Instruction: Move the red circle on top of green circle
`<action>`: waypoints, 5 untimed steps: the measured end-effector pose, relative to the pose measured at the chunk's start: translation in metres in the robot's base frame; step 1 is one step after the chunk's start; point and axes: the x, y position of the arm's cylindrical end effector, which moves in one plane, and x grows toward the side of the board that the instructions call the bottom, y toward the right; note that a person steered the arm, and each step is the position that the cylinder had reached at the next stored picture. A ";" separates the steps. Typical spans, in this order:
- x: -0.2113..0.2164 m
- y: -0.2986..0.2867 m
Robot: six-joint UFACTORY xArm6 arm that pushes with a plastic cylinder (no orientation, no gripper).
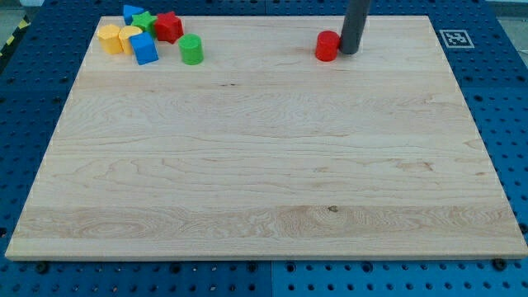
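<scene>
The red circle [327, 46] stands near the board's top edge, right of centre. My tip [350, 52] is right against its right side. The green circle [191, 49] stands far to the view's left of it, near the top left, at about the same height in the view. The dark rod rises from my tip out of the view's top.
A cluster sits at the top left: an orange block [109, 38], a yellow block [129, 36], a blue block [143, 49], a second blue block [131, 13], a green star [145, 21] and a red block [169, 26]. A marker tag [453, 38] lies at the top right corner.
</scene>
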 end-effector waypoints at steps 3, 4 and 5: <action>0.000 -0.115; -0.001 -0.153; -0.004 -0.185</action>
